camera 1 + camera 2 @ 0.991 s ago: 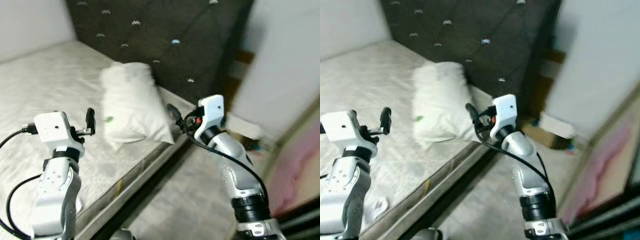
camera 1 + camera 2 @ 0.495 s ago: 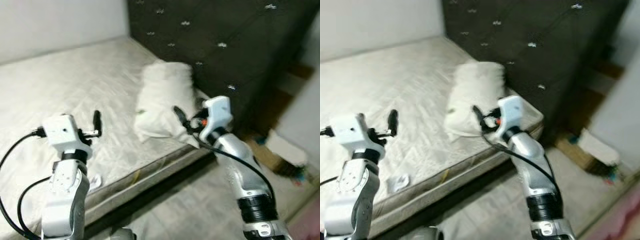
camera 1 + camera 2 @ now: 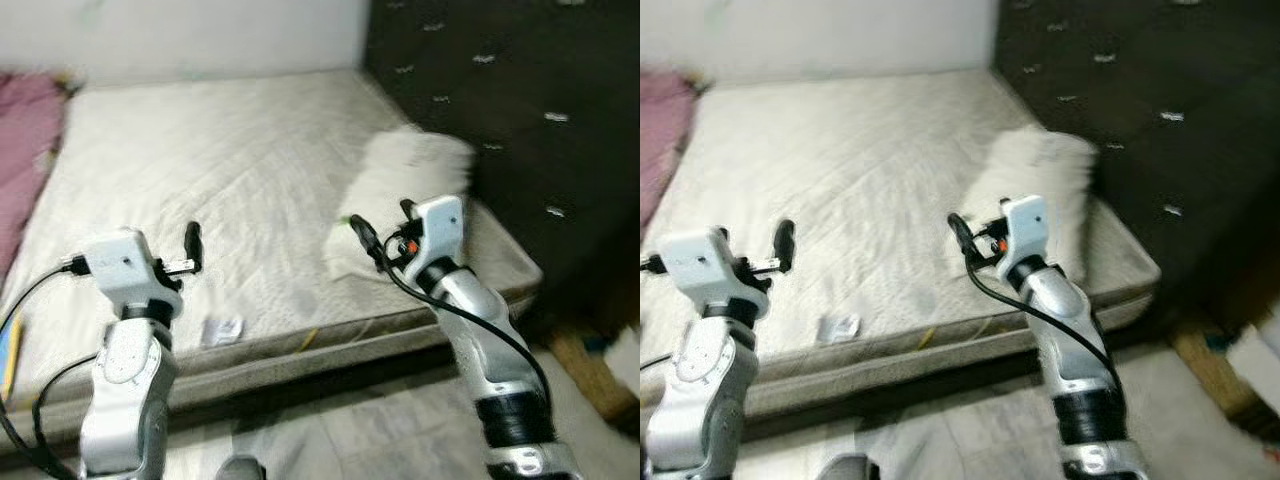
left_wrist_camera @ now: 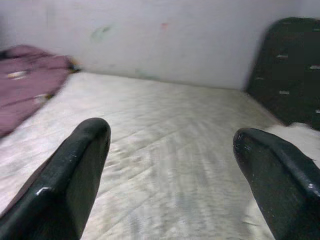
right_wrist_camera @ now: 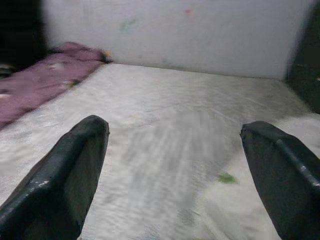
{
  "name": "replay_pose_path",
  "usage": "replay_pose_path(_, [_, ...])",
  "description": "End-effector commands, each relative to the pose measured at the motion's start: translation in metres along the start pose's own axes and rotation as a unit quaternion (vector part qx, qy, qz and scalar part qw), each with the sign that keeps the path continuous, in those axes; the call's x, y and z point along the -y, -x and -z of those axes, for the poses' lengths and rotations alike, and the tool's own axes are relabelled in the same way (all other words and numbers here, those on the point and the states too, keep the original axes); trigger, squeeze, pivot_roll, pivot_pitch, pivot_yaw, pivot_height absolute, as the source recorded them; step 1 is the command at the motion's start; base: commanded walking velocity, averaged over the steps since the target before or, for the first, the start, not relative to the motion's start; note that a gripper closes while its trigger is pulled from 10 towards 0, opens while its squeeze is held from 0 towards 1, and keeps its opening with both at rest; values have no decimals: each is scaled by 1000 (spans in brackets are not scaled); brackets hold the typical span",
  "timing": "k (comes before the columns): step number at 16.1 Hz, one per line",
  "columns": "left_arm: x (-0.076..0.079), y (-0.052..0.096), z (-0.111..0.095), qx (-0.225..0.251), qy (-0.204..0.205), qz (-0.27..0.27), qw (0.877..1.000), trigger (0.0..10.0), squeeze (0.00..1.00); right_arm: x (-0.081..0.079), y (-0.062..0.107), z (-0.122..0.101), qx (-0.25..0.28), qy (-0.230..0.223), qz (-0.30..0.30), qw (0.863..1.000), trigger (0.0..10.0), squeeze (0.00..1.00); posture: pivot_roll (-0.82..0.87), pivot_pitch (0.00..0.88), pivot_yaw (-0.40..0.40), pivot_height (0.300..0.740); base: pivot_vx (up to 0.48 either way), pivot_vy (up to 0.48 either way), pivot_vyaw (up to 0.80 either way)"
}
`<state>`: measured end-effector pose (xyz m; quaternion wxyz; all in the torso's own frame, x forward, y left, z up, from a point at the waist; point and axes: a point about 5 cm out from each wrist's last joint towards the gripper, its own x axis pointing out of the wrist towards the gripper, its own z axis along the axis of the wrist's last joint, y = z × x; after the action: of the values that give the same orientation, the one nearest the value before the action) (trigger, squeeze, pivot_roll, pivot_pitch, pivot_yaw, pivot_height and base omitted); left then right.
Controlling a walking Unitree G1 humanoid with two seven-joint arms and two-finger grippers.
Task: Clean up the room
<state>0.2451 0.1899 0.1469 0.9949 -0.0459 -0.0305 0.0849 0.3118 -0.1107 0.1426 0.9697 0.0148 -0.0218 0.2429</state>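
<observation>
A white pillow (image 3: 410, 190) lies on the pale mattress (image 3: 220, 170), close to the dark tufted headboard (image 3: 520, 90). It carries a small green speck (image 5: 227, 177). A small white packet (image 3: 222, 329) rests near the mattress's front edge. My left gripper (image 3: 192, 243) hovers over the front of the mattress, open and holding nothing, as the left wrist view shows between its fingertips (image 4: 75, 170). My right gripper (image 3: 383, 225) is raised just in front of the pillow, open and empty too. A crumpled purple blanket (image 3: 25, 130) lies at the far left of the bed.
A white wall (image 3: 200, 30) runs behind the bed. A cardboard box (image 3: 590, 365) and a pale object sit on the floor at the right, past the headboard. Grey floor (image 3: 350, 430) lies in front of the bed frame. A blue and yellow item (image 3: 8, 360) shows at the left edge.
The whole picture has swung, so the camera has turned left: more mattress and the purple blanket have come into view. Both arms keep their raised pose with open fingers.
</observation>
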Motion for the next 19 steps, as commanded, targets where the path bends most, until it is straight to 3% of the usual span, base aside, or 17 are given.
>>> replay_pose_path(1, [3,-1,-1,2,-1,5,1000,10000,0,0,0,-6,9,10,-11,1000,10000,0,50,0,-65,740,0,0,800])
replay_pose_path(4, [5,-1,-1,5,2,12,1000,10000,0,-1,0,-5,10,6,-11,1000,10000,0,51,0,-67,740,0,0,729])
replay_pose_path(10, [10,-1,-3,13,8,31,999,10000,0,2,-1,-6,15,0,-1,1000,10000,0,52,0,-67,740,0,0,0])
replay_pose_path(19, [13,-2,-4,17,10,40,999,10000,0,0,-1,-6,16,6,-5,1000,10000,0,48,0,-66,740,293,0,0])
